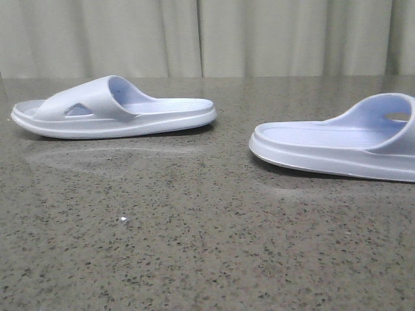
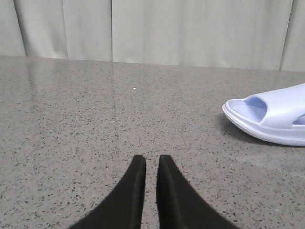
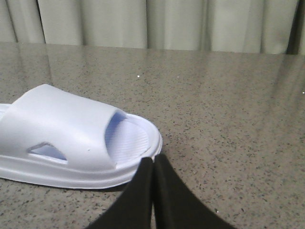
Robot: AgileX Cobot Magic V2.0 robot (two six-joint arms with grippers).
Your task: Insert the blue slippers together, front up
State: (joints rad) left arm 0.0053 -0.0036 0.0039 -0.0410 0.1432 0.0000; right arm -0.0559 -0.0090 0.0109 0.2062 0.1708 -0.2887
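Blue slippers, two pale lavender-blue foam slides, lie well apart on a dark speckled bench (image 1: 194, 246), both resting flat on their soles. The left slipper (image 1: 113, 107) sits toward the far left of the front view, its strap with a triangular cut-out at its left end and its heel pointing right. The right slipper (image 1: 337, 146) sits nearer on the right, heel pointing left, partly cut off by the frame edge. A pale curtain (image 1: 207, 35) hangs behind the bench.

Neither arm shows in the front view. In the left wrist view, the left pincer (image 2: 151, 160) hovers over bare bench with its black fingers almost together, a thin gap between them, holding nothing; one slipper's toe lies off to the side. In the right wrist view, the right pincer (image 3: 153, 160) is clenched, tips touching, empty, just beside the toe rim of the right slipper.

Risks, as judgement: a clenched pincer driven forward would likely shove the light foam slipper across the smooth bench instead of gripping it. Both pincers probably need to spread first. Grasping only the soft strap could let the slipper swing or twist, so the pair ends up misaligned or toe-down.
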